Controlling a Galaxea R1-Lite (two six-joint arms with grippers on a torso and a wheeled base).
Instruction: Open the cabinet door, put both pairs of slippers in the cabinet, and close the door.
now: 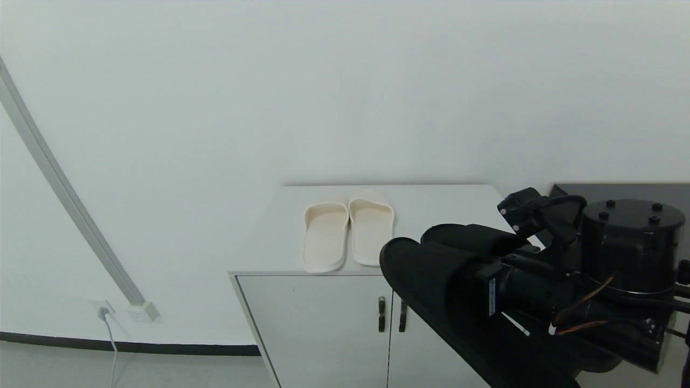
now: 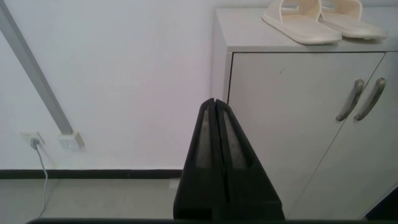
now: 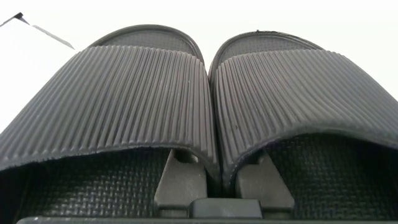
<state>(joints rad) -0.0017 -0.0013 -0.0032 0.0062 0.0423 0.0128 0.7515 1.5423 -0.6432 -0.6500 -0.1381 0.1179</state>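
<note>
Right wrist view: the right fingers (image 3: 180, 185) are narrow, one tucked inside each of the two black slippers (image 3: 149, 93). They squeeze the middle walls of the pair together, so this arm holds the black pair. In the head view the black slippers (image 1: 431, 269) hang in the air in front of the cabinet (image 1: 312, 328). They are at about 4 o'clock from the cream slippers (image 1: 347, 234).

The left fingers (image 2: 204, 149) are pressed flat together and hold nothing. They hang low in front of the cabinet, off its left corner and apart from it.

The cream slippers lie side by side on the top surface (image 1: 442, 207) of the cabinet, near its front edge. Their toes point to 12 o'clock, toward the wall. Under them, at 6 o'clock, are the two doors (image 1: 334, 302). Both doors are shut. Their two handles (image 1: 381, 314) stand close together in the middle, and nothing touches them.

I think the job is only at its start. One pair is picked up, and that is all. A door is not yet open. No slippers can have gone in, I think, though the shut doors hide the inside. What is left is to pull a door open, likely with the free left fingers, and put the black pair in. Then the cream pair has to go in too, and the door has to be pushed shut.
</note>
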